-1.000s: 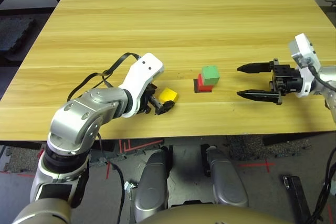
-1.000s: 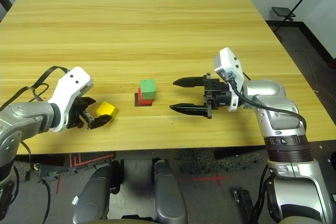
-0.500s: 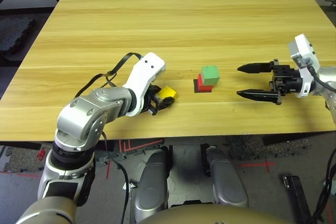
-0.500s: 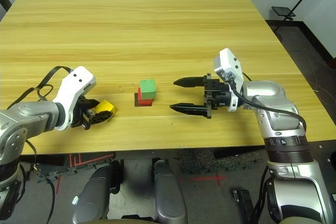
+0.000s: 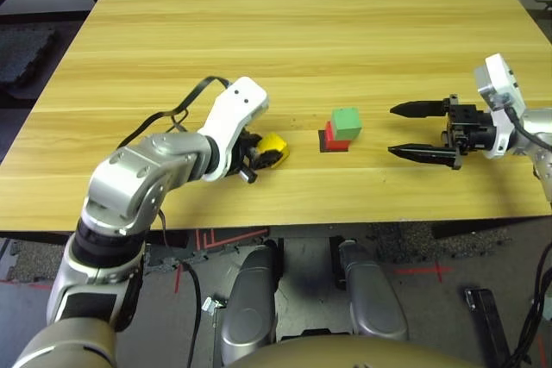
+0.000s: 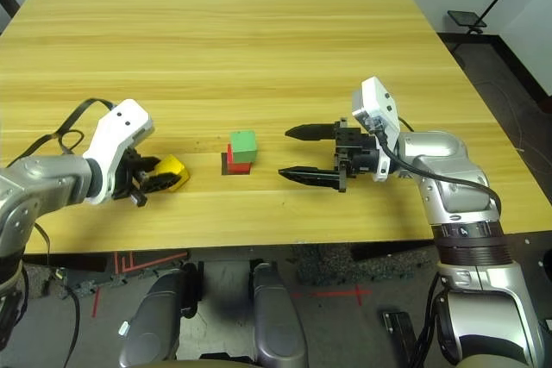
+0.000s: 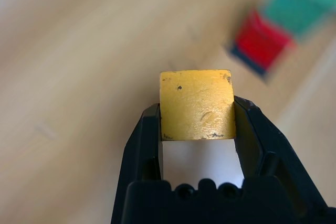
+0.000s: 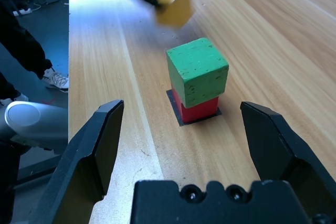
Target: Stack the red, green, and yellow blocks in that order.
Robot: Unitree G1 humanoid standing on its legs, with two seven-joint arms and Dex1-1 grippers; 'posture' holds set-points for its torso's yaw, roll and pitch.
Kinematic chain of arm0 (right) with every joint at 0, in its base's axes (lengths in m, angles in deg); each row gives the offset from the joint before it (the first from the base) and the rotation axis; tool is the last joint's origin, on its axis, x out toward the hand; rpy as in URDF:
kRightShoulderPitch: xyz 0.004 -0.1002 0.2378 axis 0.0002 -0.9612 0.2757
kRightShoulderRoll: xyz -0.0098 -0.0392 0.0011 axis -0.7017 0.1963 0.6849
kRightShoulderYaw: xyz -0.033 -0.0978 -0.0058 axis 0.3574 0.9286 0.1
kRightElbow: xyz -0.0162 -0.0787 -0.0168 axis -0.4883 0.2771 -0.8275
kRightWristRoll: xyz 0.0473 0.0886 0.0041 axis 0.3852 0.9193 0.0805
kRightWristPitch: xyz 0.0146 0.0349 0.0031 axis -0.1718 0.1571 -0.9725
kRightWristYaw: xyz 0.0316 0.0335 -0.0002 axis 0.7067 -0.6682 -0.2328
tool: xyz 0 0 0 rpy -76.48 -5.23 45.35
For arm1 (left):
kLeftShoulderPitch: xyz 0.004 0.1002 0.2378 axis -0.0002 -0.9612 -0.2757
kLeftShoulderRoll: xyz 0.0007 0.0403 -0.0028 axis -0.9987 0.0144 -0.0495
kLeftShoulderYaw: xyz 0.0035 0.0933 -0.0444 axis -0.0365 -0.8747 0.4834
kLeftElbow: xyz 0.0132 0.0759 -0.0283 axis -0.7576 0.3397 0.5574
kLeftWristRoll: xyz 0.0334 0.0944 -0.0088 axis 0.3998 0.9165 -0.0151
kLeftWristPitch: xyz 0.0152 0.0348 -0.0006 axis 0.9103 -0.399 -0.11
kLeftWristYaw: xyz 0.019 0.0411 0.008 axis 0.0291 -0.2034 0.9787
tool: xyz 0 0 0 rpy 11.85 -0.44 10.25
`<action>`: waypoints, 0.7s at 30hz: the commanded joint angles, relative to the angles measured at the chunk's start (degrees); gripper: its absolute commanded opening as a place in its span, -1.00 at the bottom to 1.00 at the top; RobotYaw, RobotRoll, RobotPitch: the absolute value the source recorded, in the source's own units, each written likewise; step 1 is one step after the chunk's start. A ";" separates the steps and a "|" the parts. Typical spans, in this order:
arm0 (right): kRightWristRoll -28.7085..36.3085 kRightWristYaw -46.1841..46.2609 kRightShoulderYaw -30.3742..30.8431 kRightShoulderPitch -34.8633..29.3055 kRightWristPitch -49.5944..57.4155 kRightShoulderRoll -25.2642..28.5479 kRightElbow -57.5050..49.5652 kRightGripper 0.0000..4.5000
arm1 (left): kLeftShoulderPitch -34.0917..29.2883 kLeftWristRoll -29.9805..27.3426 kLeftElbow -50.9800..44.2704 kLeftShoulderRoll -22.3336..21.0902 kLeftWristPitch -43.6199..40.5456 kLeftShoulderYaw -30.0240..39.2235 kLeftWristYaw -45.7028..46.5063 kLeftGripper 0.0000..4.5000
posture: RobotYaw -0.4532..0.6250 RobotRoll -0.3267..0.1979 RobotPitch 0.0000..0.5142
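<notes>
The left end effector (image 7: 197, 124) is closed on the scuffed yellow block (image 7: 197, 104), held just above the desk (image 5: 285, 32), while the right end effector (image 5: 418, 132) is held wide open beside the green block (image 5: 346, 122) stacked on the red block (image 5: 334, 138).

No text, label or number seems readable on anything here.

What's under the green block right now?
The green block sits on the red block, which rests on a flat black patch on the table. The red block's top face and most of the patch are covered.
</notes>
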 commanded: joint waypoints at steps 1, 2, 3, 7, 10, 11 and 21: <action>-0.42 -0.76 -0.22 0.40 -0.28 0.67 0.31 1.00 | 4.10 1.65 6.73 -0.54 6.97 -0.55 -3.41 -0.11 | 0.29 0.71 -0.10; -0.43 -0.86 -0.29 0.56 -0.29 0.76 0.43 1.00 | 5.23 1.85 8.05 -0.76 8.01 -0.88 -4.35 -0.11 | 0.29 0.70 -0.10; -0.54 -0.95 -0.32 0.70 -0.42 0.83 0.65 1.00 | 6.46 1.85 9.47 -0.54 8.72 -0.89 -4.99 -0.11 | 0.29 0.70 -0.11; -0.88 -1.20 -0.29 1.13 -0.87 1.02 1.44 1.00 | 10.41 2.16 12.59 -0.77 11.35 -2.33 -8.83 -0.11 | 0.29 0.70 -0.12; -1.19 -1.35 -0.20 1.53 -1.27 1.05 2.24 1.00 | 14.47 1.74 13.62 -1.47 12.02 -4.37 -13.95 -0.11 | 0.30 0.69 -0.13; -1.34 -1.43 -0.20 1.66 -1.36 1.01 2.48 1.00 | 15.61 1.69 13.92 -1.69 12.03 -5.04 -15.41 -0.11 | 0.30 0.70 -0.13; -1.60 -2.89 -0.87 2.25 -1.70 2.51 3.37 1.00 | 21.48 2.23 12.32 -1.49 11.76 -13.66 -26.32 -0.11 | 0.30 0.71 -0.15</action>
